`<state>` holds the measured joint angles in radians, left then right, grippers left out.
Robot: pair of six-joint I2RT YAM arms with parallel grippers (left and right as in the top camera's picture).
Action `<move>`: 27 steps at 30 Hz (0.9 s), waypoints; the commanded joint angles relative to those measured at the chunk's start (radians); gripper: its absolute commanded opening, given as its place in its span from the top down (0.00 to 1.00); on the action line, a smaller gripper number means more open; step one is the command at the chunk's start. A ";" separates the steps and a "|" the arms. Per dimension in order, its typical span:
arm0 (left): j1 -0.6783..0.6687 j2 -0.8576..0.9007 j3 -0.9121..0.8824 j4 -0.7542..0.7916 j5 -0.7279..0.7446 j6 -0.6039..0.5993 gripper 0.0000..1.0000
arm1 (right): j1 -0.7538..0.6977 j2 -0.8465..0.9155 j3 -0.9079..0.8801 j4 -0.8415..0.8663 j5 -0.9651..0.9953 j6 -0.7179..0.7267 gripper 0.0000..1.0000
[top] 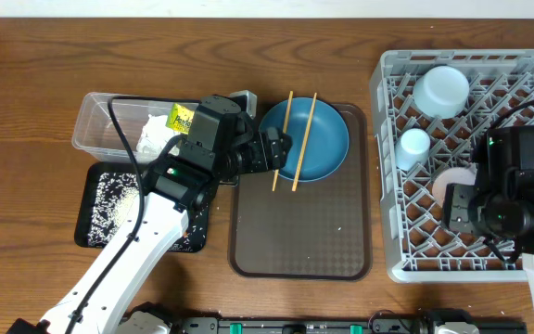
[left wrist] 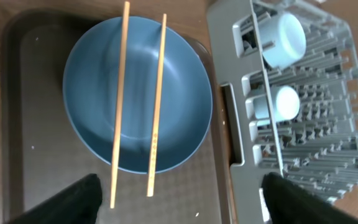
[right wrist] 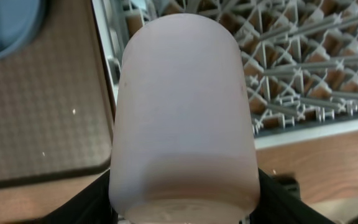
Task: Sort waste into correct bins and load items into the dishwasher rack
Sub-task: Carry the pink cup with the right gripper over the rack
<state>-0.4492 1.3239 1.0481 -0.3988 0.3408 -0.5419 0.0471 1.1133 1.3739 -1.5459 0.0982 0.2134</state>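
Brown serving tray (top: 299,232) at the table's middle, near its front edge, wooden table (top: 26,139), white wall (top: 248,7) behind.

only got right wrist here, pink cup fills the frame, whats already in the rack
Observer: A light-blue bowl and a light-blue cup stand along the rack on its left side, further back than your pink cup.
Operator: wheres the left gripper
Observer: The left gripper hovers open and empty over the left part of the brown tray.
Operator: chopsticks loaded yet
Observer: No, both chopsticks lie across the dark-blue bowl on that tray.
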 commanded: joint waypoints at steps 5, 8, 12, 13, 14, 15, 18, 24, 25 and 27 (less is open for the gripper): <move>-0.001 -0.005 0.001 -0.005 -0.021 0.010 0.07 | -0.016 -0.001 0.011 -0.052 0.002 0.018 0.99; -0.001 -0.005 0.001 -0.005 -0.021 0.010 0.06 | -0.016 0.000 0.011 -0.060 -0.002 0.018 0.99; -0.001 -0.005 0.001 -0.005 -0.021 0.010 0.05 | -0.016 0.009 0.011 -0.062 -0.064 0.017 0.99; -0.001 -0.005 0.001 -0.005 -0.021 0.010 0.05 | -0.016 0.016 0.011 -0.061 -0.081 0.013 0.99; -0.001 -0.005 0.001 -0.005 -0.021 0.010 0.04 | -0.016 0.023 0.011 -0.060 -0.096 0.006 0.99; -0.001 -0.005 0.001 -0.005 -0.021 0.010 0.04 | -0.016 0.034 0.011 -0.055 -0.117 -0.011 0.99; -0.001 -0.005 0.001 -0.005 -0.021 0.010 0.00 | -0.016 0.073 0.011 -0.043 -0.152 -0.038 0.99; -0.001 -0.005 0.001 -0.005 -0.021 0.010 0.00 | -0.016 0.154 0.011 0.016 -0.126 -0.061 0.99; -0.001 -0.005 0.001 -0.005 -0.021 0.011 0.00 | -0.016 0.164 0.011 0.024 -0.119 -0.061 0.99; -0.001 -0.005 0.001 -0.005 -0.021 0.010 0.00 | -0.016 0.188 0.011 0.049 -0.116 -0.061 0.99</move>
<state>-0.4492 1.3239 1.0481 -0.4007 0.3328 -0.5419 0.0471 1.2797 1.3735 -1.5116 -0.0280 0.1730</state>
